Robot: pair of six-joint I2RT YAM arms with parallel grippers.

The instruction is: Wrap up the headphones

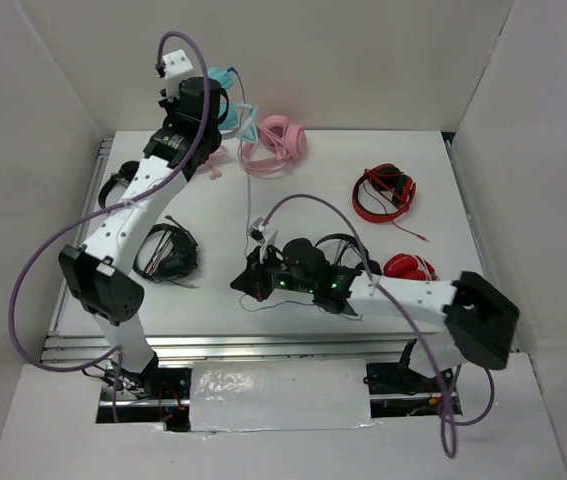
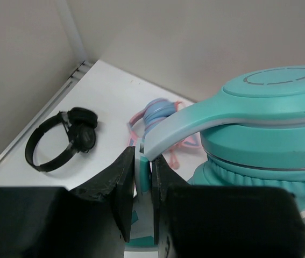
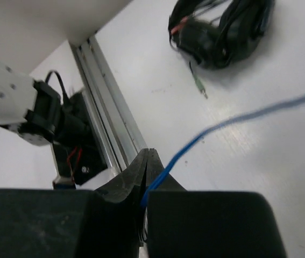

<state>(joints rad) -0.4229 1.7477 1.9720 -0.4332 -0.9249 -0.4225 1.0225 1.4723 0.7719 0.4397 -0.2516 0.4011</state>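
Holding the headphones [image 2: 260,126] by the pale headband [image 2: 168,131], clamped tight in the left end effector [image 2: 143,180], with cups [image 2: 273,86] just right of its fingers [image 2: 122,188], above the bench [image 2: 114,91]. Pinching the thin blue cable [image 3: 238,118] in the right end effector [image 3: 148,161], seemingly to hold it stretched for winding.

The headphones [image 2: 270,102] are smooth teal plastic; the table [image 2: 109,91] is matt white.
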